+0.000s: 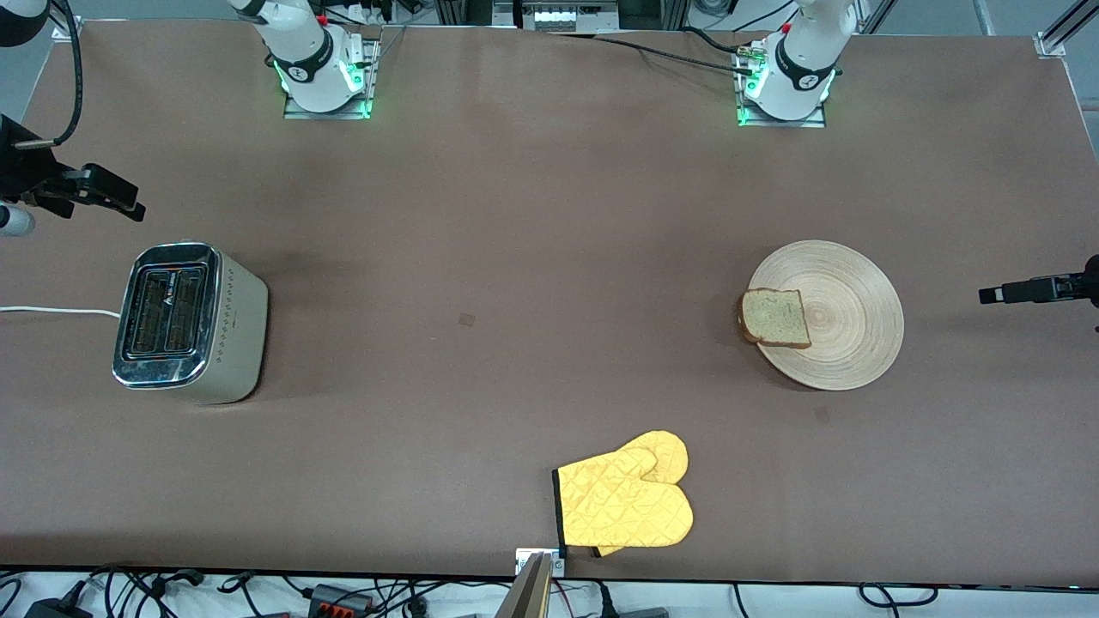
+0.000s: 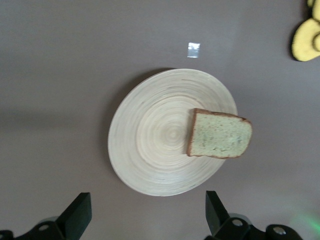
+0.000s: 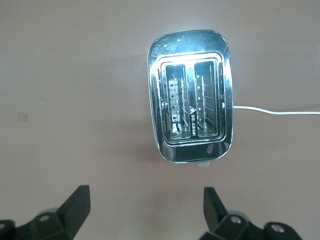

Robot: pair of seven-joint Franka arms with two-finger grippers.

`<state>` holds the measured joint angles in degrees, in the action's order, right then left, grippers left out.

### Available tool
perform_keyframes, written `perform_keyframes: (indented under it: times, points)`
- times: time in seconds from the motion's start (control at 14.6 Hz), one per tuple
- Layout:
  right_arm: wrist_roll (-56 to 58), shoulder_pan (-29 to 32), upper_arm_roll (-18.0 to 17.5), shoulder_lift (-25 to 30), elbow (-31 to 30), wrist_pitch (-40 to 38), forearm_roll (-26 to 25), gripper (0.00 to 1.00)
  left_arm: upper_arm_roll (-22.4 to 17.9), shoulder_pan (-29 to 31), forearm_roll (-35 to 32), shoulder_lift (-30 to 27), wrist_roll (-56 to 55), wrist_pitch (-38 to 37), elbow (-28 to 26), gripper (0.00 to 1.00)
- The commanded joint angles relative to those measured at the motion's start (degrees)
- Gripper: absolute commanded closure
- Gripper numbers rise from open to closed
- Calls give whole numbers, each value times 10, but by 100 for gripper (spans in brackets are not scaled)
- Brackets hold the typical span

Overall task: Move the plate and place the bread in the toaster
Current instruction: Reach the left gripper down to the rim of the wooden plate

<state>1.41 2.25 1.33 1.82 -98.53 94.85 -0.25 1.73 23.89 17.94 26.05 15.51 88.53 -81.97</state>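
The pale wooden plate [image 1: 850, 292] lies toward the left arm's end of the table. The bread [image 1: 774, 318] rests flat on the plate's rim, overhanging the side that faces the toaster. In the left wrist view the plate [image 2: 155, 140] and bread [image 2: 220, 134] show from above. My left gripper [image 1: 989, 294] hovers open and empty beside the plate at the table's end, its open jaws [image 2: 148, 210] over bare table. The chrome-topped toaster [image 1: 189, 322] stands toward the right arm's end, both slots empty [image 3: 190, 117]. My right gripper [image 1: 129, 204] hangs open and empty near the toaster [image 3: 147, 207].
A yellow oven mitt [image 1: 627, 502] lies near the table's front edge, nearer to the camera than the plate, and it shows in the left wrist view [image 2: 306, 35]. The toaster's white cord [image 1: 51, 311] runs off toward the table's end.
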Motion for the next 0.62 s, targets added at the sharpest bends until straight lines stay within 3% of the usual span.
perform_keyframes:
  times: [0.0,0.21,0.55]
  points:
    - [7,1,0,-5,12,-11,4,0,4,24,58,47,51,-13,20,0]
    - [7,1,0,-7,12,-11,4,0,5,45,73,90,109,-6,18,0]
    - [7,2,0,-7,13,-11,4,0,5,87,158,166,248,18,0,0]
